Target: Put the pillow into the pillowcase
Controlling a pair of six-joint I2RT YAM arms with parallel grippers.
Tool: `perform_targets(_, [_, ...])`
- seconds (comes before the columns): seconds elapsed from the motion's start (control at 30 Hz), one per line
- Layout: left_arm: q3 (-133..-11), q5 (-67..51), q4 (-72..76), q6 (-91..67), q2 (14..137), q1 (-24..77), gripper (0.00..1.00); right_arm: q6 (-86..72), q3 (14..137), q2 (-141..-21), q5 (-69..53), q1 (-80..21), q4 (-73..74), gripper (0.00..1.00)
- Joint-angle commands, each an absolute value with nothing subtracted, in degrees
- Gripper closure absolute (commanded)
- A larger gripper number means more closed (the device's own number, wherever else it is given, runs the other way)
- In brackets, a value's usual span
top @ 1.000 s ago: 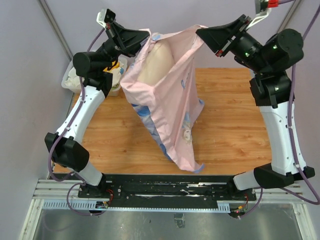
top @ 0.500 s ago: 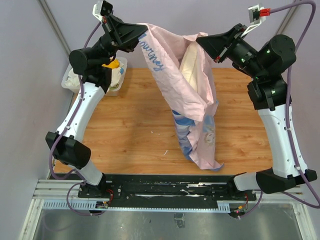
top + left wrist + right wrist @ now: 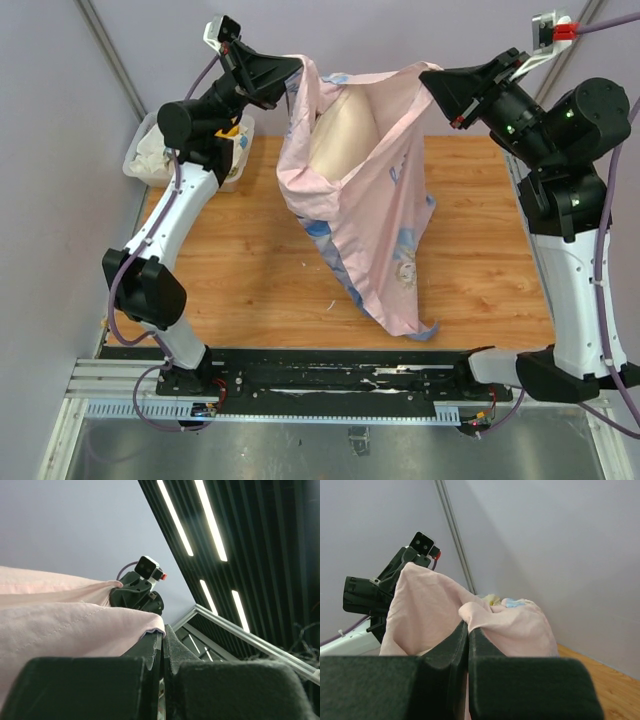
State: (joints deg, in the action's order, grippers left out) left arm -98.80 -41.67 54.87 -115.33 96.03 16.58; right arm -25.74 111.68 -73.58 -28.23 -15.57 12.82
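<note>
The pillowcase (image 3: 375, 215) hangs in the air between both arms, pink side out, with blue print at its lower part. Its open mouth faces up. The cream pillow (image 3: 340, 135) sits inside the mouth, its top showing. My left gripper (image 3: 296, 70) is shut on the left rim of the pillowcase (image 3: 75, 630). My right gripper (image 3: 432, 82) is shut on the right rim (image 3: 510, 625). The case's bottom end (image 3: 405, 325) reaches the table near the front edge.
A white bin (image 3: 150, 160) with a white-and-yellow cloth bundle (image 3: 232, 135) stands at the back left of the wooden table (image 3: 250, 270). Grey walls close in at the back and left.
The right gripper moved a little to the right. More of the pillow shows in the mouth than half a second ago. Both grips stay shut.
</note>
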Motion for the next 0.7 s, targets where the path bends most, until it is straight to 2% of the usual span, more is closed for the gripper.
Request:
perform_targets(0.0, [-101.85, -41.13, 60.76, -118.35, 96.73, 15.43, 1.0, -28.08, 111.95, -75.86, -27.86, -14.52, 8.53, 0.99])
perform_targets(0.4, [-109.59, -40.29, 55.75, -116.74, 93.48, 6.19, 1.0, -39.57, 118.84, -87.7, -37.64, -18.13, 0.44, 0.99])
perform_targets(0.67, [-119.31, -40.44, 49.44, -113.57, 93.13, 3.34, 0.99, -44.92, 133.36, -97.66, -43.32, -22.92, 0.24, 0.99])
